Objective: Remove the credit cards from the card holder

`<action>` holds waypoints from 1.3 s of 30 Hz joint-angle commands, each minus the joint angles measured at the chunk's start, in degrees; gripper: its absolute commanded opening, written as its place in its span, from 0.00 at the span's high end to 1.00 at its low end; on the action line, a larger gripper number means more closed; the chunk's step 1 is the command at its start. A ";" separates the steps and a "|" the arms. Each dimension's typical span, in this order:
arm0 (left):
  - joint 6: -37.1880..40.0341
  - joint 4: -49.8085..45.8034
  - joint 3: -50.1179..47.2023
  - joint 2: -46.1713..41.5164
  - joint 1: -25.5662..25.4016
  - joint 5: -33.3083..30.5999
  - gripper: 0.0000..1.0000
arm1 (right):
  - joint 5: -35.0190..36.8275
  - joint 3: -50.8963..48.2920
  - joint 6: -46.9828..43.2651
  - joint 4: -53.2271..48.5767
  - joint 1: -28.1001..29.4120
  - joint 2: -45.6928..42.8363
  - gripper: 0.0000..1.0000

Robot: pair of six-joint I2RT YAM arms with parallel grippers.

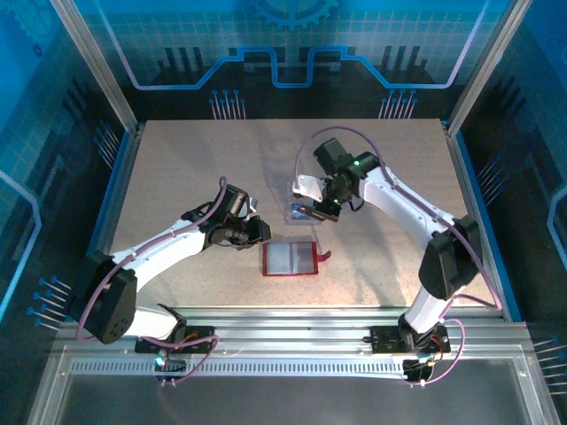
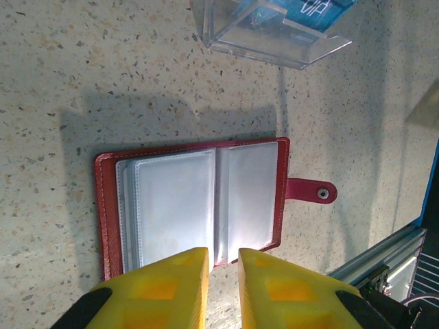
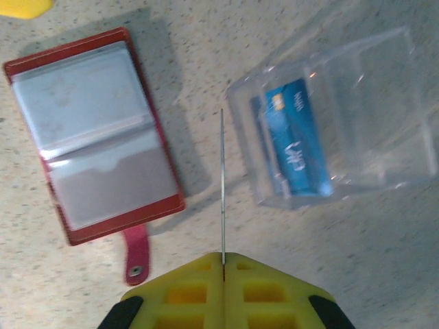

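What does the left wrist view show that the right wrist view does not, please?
Left wrist view: the left gripper, fingers slightly apart, over the card holder, and an aluminium rail at the table edge. Right wrist view: the right gripper shut on a thin card seen edge-on. Both: the open red card holder and the clear tray with a blue card inside.

Card holder [image 1: 290,258] lies open and flat on table [image 1: 177,177], near centre, on the side toward the arm bases. Its snap tab [image 1: 324,257] sticks out to the right. Plastic tray [image 1: 299,212] sits just behind card holder, not touching. One credit card [image 3: 296,140] lies inside plastic tray. A second card [image 3: 222,178] is pinched edge-on in right gripper [image 3: 223,264], above the table between card holder and plastic tray. Left gripper [image 2: 223,264] sits by card holder's far-left corner.
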 commanded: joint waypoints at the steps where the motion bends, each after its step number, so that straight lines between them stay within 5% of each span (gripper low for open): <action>1: 0.82 0.34 -1.21 -1.25 0.88 -0.57 0.81 | 1.50 6.09 -7.64 -4.92 -0.60 4.21 1.00; 21: -0.28 0.33 -5.30 -4.80 2.72 -1.26 0.81 | 1.15 39.64 -16.26 -22.06 -3.24 29.50 1.00; 39: -0.48 -0.02 -6.03 -5.23 3.20 -1.31 0.81 | 1.25 40.25 -16.70 -22.32 -3.86 34.66 1.00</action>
